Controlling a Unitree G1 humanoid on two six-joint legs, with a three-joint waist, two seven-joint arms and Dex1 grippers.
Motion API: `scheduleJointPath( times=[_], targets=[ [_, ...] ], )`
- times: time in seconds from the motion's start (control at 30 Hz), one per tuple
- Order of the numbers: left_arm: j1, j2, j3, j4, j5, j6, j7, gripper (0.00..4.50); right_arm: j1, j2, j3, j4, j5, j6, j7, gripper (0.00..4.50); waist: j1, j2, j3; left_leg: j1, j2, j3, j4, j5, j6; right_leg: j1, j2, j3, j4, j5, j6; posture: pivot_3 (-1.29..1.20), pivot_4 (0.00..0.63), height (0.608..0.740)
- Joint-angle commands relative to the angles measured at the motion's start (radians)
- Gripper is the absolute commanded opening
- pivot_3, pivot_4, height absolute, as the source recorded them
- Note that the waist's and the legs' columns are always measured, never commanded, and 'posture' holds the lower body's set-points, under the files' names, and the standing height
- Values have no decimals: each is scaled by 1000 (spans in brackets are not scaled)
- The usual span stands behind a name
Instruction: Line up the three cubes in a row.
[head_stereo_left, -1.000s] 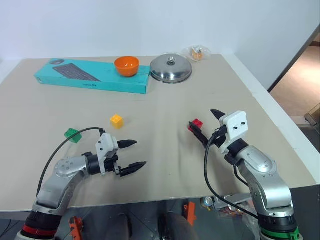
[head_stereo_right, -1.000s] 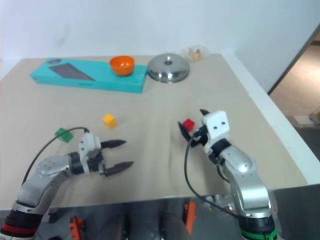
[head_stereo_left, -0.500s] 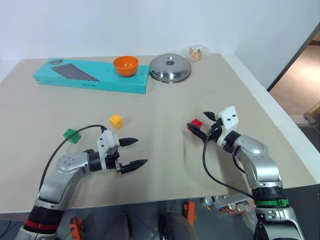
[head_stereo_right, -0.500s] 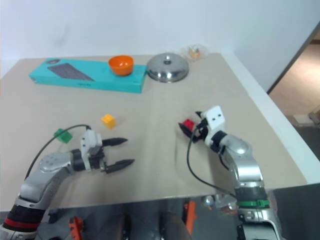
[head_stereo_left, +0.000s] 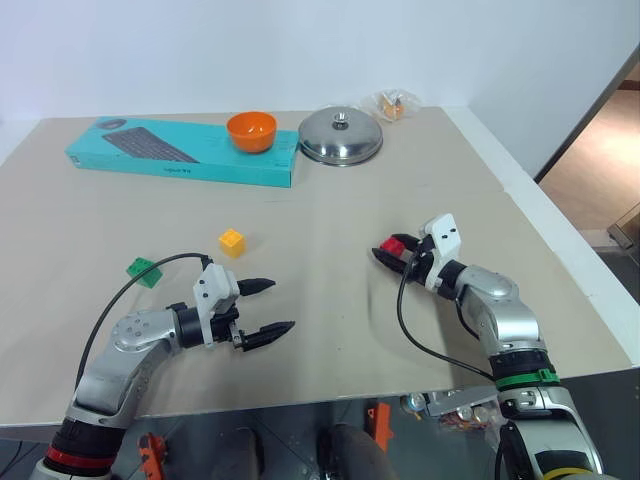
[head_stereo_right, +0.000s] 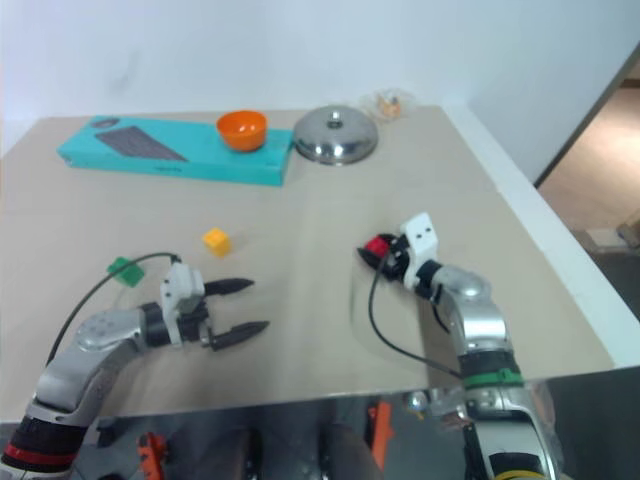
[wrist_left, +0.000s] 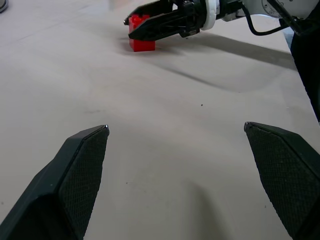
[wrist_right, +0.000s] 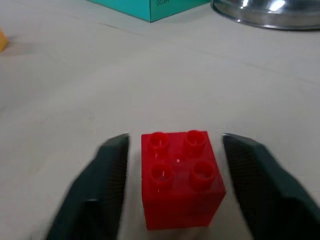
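The red cube (head_stereo_left: 395, 245) sits right of the table's centre, studs up. My right gripper (head_stereo_left: 393, 249) reaches over it low and nearly level. In the right wrist view the red cube (wrist_right: 180, 175) stands between the two fingers (wrist_right: 107, 180), with a narrow gap on each side, so the gripper is open around it. The yellow cube (head_stereo_left: 232, 241) lies left of centre. The green cube (head_stereo_left: 145, 271) is further left and nearer to me. My left gripper (head_stereo_left: 280, 305) hovers open and empty near the front edge, below the yellow cube and apart from it.
A teal keyboard box (head_stereo_left: 170, 155) lies along the back left with an orange bowl (head_stereo_left: 252, 131) on it. Beside them are a steel lid (head_stereo_left: 342, 136) and a small plastic bag (head_stereo_left: 392, 104). The table's right edge (head_stereo_left: 540, 215) is close to my right arm.
My right gripper has moved forward and down to the red cube, and its fingers have narrowed around it. The left gripper has stayed in place, open.
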Motion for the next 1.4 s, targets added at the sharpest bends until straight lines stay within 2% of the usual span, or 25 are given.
scheduleJointPath(
  times=[0.03,0.07,0.33,0.53,0.7,0.87,1.03,1.4],
  targets=[
    [5,7,19,-44,-11,-1,14,4500,-20,-2,-16,-11,10,-12,3,1638,0,0,0,0,0,0,0,0,0,0,0,0,0,0,0,0,150,740],
    [5,8,21,-43,-11,0,18,4500,-19,-1,-16,-14,10,-9,2,1293,0,0,0,0,0,0,0,0,0,0,0,0,0,0,0,0,150,740],
    [3,0,34,-30,-13,-7,40,4500,-8,-12,5,-138,13,13,16,1273,0,1,0,0,0,0,0,0,0,0,0,1,0,0,0,0,150,740],
    [74,-5,85,-43,-6,-41,89,4500,-57,-16,112,-342,64,135,139,1273,-2,1,0,0,3,0,0,0,0,-1,0,1,0,0,0,0,150,740],
    [148,2,123,-67,-30,-91,63,4500,-92,-21,246,-410,59,151,278,1273,-1,1,1,0,3,0,0,0,0,-1,0,0,0,0,0,0,150,740],
    [182,40,123,-65,-7,-205,-26,4500,-133,-15,324,-367,59,151,391,1273,2,1,1,0,2,0,0,0,0,-1,-2,0,0,0,0,0,150,740],
    [196,67,113,-63,-10,-253,-75,4500,-156,-7,344,-294,46,128,441,1273,1,1,1,0,2,1,1,0,0,-1,-3,1,0,0,0,0,150,740],
    [204,61,107,-82,-11,-247,-38,4500,-175,27,352,-137,-3,5,490,1273,1,1,1,0,3,1,1,0,0,-2,-1,1,0,1,-1,0,150,740]
  ],
)
